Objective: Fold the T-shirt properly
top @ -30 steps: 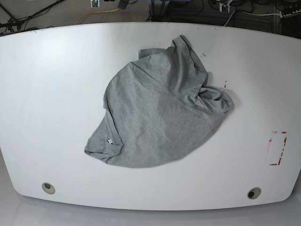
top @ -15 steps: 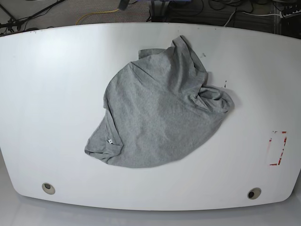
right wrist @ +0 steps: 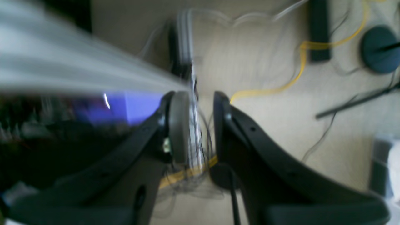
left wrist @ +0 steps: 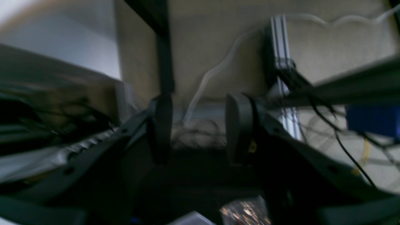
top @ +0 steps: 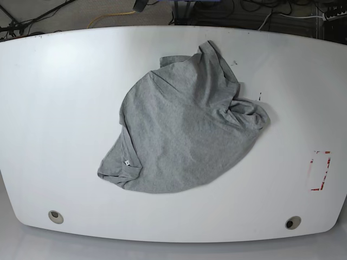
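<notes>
The heather-grey T-shirt (top: 179, 130) lies crumpled in a loose heap in the middle of the white table (top: 54, 108). A small tag (top: 126, 162) shows near its front left corner, and no lettering is visible. Neither arm appears in the base view. In the left wrist view my left gripper (left wrist: 198, 128) is open with nothing between its fingers, facing the floor and cables. The right wrist view is blurred. It shows my right gripper (right wrist: 201, 125) with a narrower gap, also holding nothing, over the floor and a yellow cable (right wrist: 300, 62).
A red-marked rectangle (top: 320, 170) sits near the table's right edge. Two round holes (top: 55, 216) (top: 293, 222) lie along the front edge. Cables and stands cover the floor beyond the far edge.
The T-shirt has kept its place and shape. Only the small white ends of my two rising arms at the top edge have slipped out of the base view.
</notes>
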### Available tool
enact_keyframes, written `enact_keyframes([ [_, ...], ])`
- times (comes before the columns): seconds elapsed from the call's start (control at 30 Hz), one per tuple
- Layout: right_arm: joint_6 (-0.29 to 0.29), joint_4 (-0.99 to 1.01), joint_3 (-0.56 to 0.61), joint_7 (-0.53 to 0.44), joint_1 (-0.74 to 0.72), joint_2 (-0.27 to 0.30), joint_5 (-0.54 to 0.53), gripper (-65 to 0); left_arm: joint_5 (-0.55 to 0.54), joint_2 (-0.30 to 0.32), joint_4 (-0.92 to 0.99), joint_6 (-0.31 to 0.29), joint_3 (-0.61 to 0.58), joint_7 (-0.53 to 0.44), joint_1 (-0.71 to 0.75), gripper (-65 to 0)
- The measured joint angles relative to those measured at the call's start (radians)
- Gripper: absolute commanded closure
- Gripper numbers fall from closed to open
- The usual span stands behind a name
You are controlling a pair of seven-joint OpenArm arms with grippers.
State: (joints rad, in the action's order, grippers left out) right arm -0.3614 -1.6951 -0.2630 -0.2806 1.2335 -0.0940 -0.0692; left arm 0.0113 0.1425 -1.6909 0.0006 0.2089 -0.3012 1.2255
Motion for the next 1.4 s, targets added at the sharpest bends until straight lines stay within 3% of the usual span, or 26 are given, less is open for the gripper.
enact_keyframes([
  [0.3, -0.002, -0.281, -0.048, 0.129, 0.049, 0.039, -0.206, -13.8, -0.237, 0.009, -0.178, 0.010, 0.104, 0.009, 0.060, -24.7],
  [0.47, -0.009, -0.338, -0.071, 0.140, 0.048, 0.050, -0.301, -13.8, -0.336, 0.063, -0.221, 0.006, 0.123, -0.003, 0.058, -24.9],
  [0.57, -0.013, -0.325, -0.071, 0.163, 0.010, 0.087, -0.332, -14.0, -0.378, 0.086, -0.221, 0.011, 0.125, 0.005, 0.060, -24.9],
  [0.67, -0.009, -0.327, -0.069, 0.153, -0.053, 0.139, -0.357, -20.0, -0.397, 0.094, -0.221, 0.010, 0.124, 0.008, 0.059, -25.1],
  [0.73, -0.004, -0.327, -0.069, 0.159, -0.095, 0.150, -0.373, -30.6, -0.402, 0.093, -0.221, 0.007, 0.118, 0.009, 0.047, -28.9],
  [0.83, -0.005, -0.325, -0.058, 0.276, -0.179, 0.152, -0.386, -41.9, -0.399, 0.089, -0.217, 0.007, 0.116, 0.016, -0.002, -39.0],
  [0.93, -0.022, -0.325, -0.052, 0.376, -0.269, 0.153, -0.404, -41.4, -0.394, 0.088, -0.218, 0.006, 0.118, 0.005, -0.037, -45.0],
  [1.0, -0.008, -0.326, -0.056, 0.417, -0.327, 0.156, -0.409, -41.4, -0.394, 0.078, -0.218, 0.008, 0.120, 0.004, -0.036, -45.3],
  [1.23, -0.008, -0.317, -0.056, 0.711, -0.582, 0.156, -0.412, -41.7, -0.396, 0.052, -0.217, 0.007, 0.116, 0.016, -0.077, -45.7],
  [1.4, -0.009, -0.255, -0.060, 0.906, -0.768, 0.158, -0.494, -41.7, -0.398, 0.053, -0.216, 0.009, 0.119, 0.010, -0.086, -45.4],
])
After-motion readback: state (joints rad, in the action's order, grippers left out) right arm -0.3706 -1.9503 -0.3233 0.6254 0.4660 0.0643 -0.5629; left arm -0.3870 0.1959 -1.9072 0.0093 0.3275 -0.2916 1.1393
